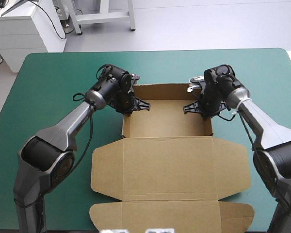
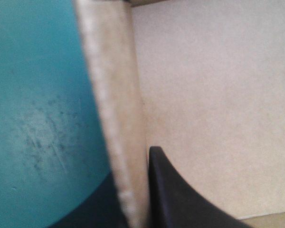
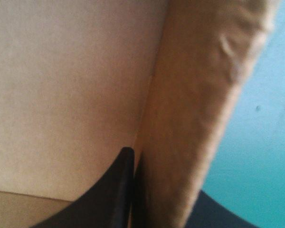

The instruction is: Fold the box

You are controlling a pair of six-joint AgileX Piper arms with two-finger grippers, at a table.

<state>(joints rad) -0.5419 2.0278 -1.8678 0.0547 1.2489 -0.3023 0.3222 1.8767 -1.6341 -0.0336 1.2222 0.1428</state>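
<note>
A: What do the 2 arms look like?
B: The left arm [image 1: 63, 131] and right arm [image 1: 269, 128] wear silver-grey tapered shells, with round dark-grey joint housings [image 1: 43, 155] at the near end.
A: And at the far end?
B: Black and blocky. The left gripper [image 1: 134, 104] and right gripper [image 1: 199, 108] each have 2 broad black fingers [image 2: 180, 204], curved like fins.

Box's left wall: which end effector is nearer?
Left. The left end effector clamps the left wall near its middle; the right end effector clamps the opposite wall.
</note>
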